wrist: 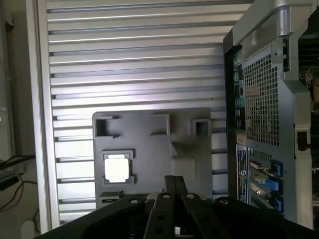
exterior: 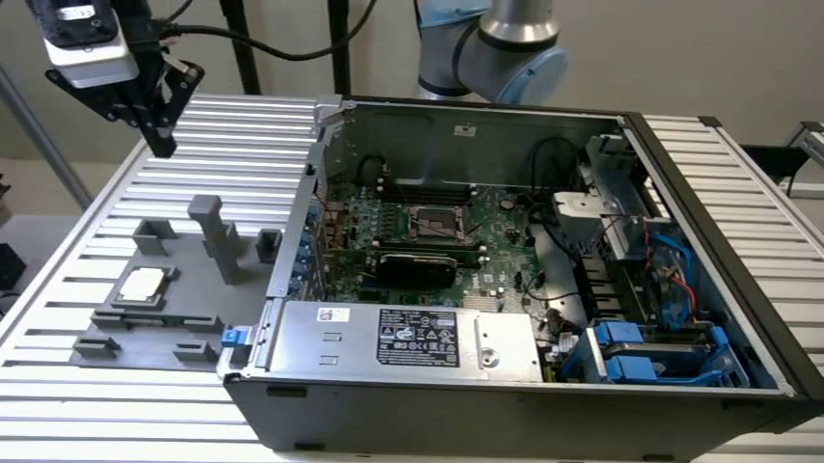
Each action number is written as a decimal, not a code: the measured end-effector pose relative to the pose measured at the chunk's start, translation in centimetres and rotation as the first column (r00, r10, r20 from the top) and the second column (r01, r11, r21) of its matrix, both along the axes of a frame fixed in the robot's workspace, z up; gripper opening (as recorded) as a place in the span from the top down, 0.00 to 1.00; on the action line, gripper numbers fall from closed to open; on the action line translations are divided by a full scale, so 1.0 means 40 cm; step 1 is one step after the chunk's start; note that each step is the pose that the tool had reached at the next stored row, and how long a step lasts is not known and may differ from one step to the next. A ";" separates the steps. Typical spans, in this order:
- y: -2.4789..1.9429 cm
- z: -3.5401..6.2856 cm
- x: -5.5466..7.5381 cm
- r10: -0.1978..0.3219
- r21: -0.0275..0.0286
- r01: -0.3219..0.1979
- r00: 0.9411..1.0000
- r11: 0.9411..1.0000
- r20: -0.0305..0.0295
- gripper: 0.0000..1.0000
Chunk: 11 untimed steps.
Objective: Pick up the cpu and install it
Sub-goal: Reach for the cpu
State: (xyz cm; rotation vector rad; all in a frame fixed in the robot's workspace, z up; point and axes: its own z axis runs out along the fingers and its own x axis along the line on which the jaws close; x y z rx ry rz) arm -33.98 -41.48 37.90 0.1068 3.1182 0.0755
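The small, flat, square, silvery cpu (exterior: 142,282) (wrist: 118,168) lies on a grey plastic fixture plate (exterior: 206,311) at the exterior view's lower left. It is well apart from the black gripper (exterior: 160,143), which hangs at upper left, pointing downward with its fingers pressed together.

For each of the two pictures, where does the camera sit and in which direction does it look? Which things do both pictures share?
Exterior view: sits off the arm, high up, and looks down at a slant into the open computer case on the slatted table. The arm shows behind the case, and the shut jaws hang at the exterior view's left.
Wrist view: sits on the wrist and looks down past the shut jaws at the grey plate that bears the chip.
Shared: chip, grey plate, table, case, jaws.
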 end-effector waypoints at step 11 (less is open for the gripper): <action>-0.003 -0.031 -0.125 0.000 0.000 0.000 1.000 1.000 0.000 0.89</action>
